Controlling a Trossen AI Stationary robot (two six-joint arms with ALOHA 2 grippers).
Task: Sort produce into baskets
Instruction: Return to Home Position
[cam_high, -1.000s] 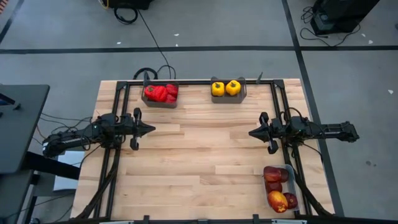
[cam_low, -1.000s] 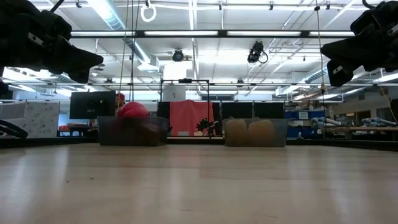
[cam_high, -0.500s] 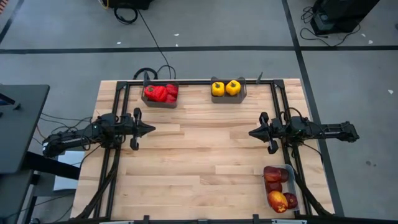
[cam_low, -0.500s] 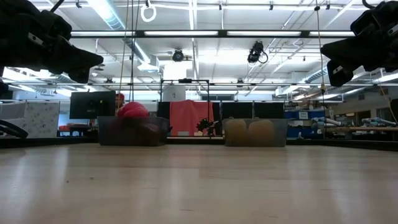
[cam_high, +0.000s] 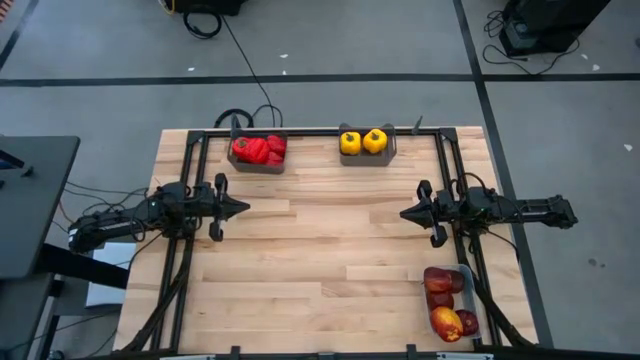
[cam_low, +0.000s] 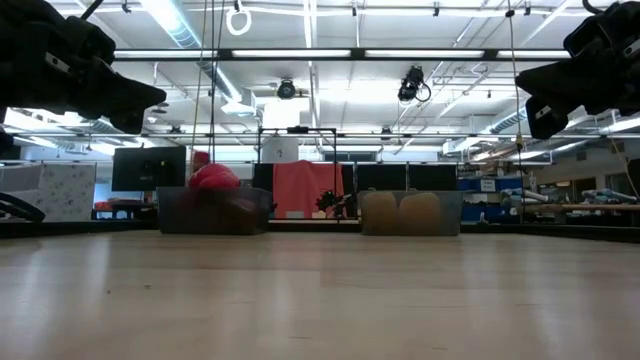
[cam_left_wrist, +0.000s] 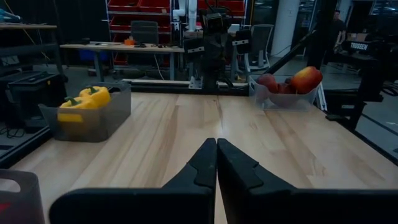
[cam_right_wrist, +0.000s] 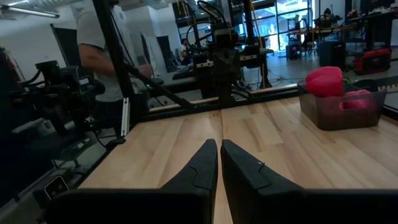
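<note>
Peppers (cam_high: 258, 150) in bin (cam_high: 259, 168) well apart from left hand (cam_high: 243, 208), right hand (cam_high: 404, 213); both hands closed tight, empty.

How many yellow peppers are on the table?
2. The left yellow pepper and the right yellow pepper sit side by side in one dark bin at the far edge of the table; none looks hidden. The left gripper and right gripper wait apart, shut.
</note>
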